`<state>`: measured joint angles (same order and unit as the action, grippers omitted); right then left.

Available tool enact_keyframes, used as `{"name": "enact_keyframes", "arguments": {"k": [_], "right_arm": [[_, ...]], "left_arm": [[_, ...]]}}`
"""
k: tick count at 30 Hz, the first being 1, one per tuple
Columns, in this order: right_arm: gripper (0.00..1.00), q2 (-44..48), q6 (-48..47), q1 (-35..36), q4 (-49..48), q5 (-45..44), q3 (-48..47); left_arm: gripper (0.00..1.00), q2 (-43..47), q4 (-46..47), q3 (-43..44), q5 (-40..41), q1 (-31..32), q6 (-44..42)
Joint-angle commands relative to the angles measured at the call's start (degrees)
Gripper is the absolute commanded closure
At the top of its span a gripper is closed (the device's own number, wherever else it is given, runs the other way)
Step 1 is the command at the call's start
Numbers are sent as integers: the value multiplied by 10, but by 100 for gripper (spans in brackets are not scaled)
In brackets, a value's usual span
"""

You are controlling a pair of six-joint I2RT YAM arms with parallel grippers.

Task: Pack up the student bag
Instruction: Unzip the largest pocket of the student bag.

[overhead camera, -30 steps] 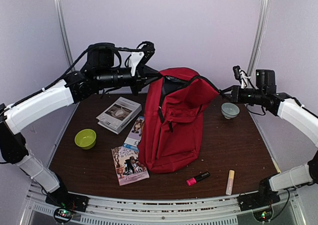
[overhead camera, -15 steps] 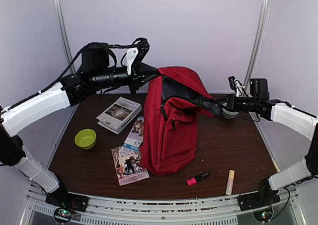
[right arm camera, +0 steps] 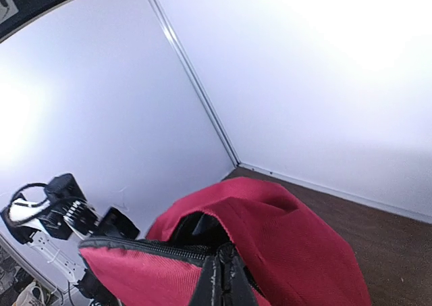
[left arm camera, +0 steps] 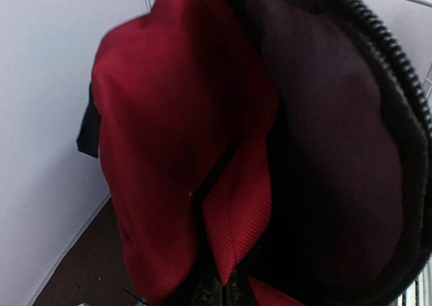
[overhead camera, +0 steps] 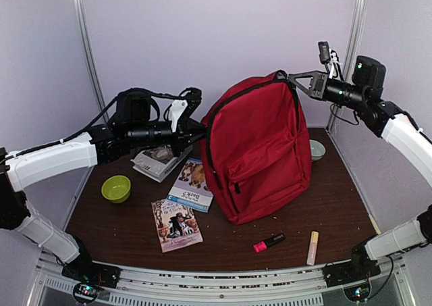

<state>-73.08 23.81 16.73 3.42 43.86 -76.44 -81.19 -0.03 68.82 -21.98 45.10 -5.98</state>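
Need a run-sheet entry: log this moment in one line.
left gripper: shut on red backpack side | right gripper: shut on its top | backpack: upright, open

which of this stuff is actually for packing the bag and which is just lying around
For the job, most likely:
- large soft red fabric backpack
- grey paperback book
- blue-covered book
- illustrated book nearest the front edge
- pink highlighter pen
- pale yellow marker

Probably just lying about:
- lime green round bowl
- pale grey-blue round bowl
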Motion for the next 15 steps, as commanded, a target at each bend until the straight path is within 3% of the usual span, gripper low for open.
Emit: {"name": "enact_keyframes", "arguments": {"k": [1, 3, 5, 6, 8, 11, 15], "right_arm": [[100, 2, 12, 36, -52, 13, -64], [100, 3, -4, 52, -38, 13, -74], [100, 3, -36, 67, -11, 17, -76], [100, 3, -56, 72, 7, 15, -76], [100, 2, -87, 79, 44, 13, -77], [100, -1, -111, 81, 68, 21, -76], [100, -8, -130, 83, 70, 40, -70]], "left_arm": [[100, 36, 81, -46, -18, 1, 12], [100, 46, 81, -67, -40, 8, -4], [60, 60, 71, -82, -86, 9, -19], [46, 68, 63, -86, -101, 10, -27], [30, 89, 43, -84, -103, 10, -43], [24, 121, 27, -71, -59, 10, -55], [31, 133, 30, -37, -48, 9, -52]]}}
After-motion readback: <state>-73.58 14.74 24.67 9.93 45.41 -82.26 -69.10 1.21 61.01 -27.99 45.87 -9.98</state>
